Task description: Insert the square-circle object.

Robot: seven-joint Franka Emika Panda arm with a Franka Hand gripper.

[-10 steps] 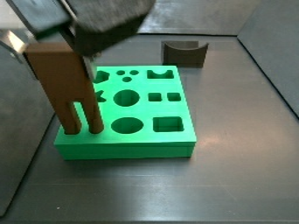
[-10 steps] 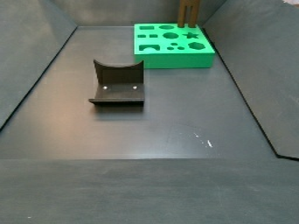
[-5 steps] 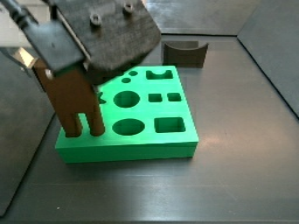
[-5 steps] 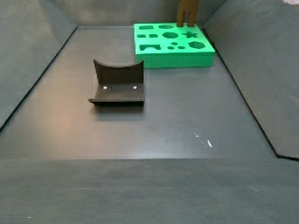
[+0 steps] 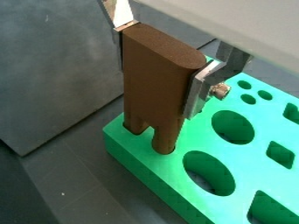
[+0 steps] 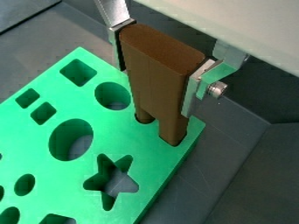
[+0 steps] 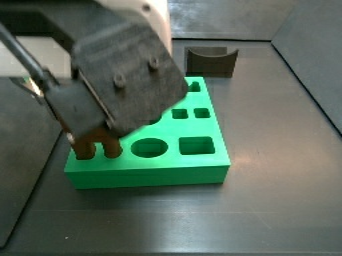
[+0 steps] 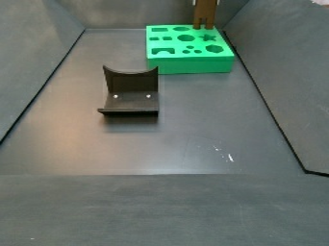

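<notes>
Board (image 7: 187, 168): green, shaped holes on top. Gripper (image 5: 163, 66) directly above one board corner, its plates pinching the object (image 6: 158, 87) by its narrow ends (keeps both prongs plumb for entry). Prong tips in the board's holes by that corner; how deep they sit, cannot tell. Fixture (image 8: 129, 93) well apart from the board, bare, out of the way.

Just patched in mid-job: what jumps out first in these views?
The gripper stands over a corner of the bright green board, its silver fingers clamped on a tall brown two-pronged piece whose prongs reach down into the board. In a side view the dark fixture sits alone on the grey floor, well away from the board.
</notes>
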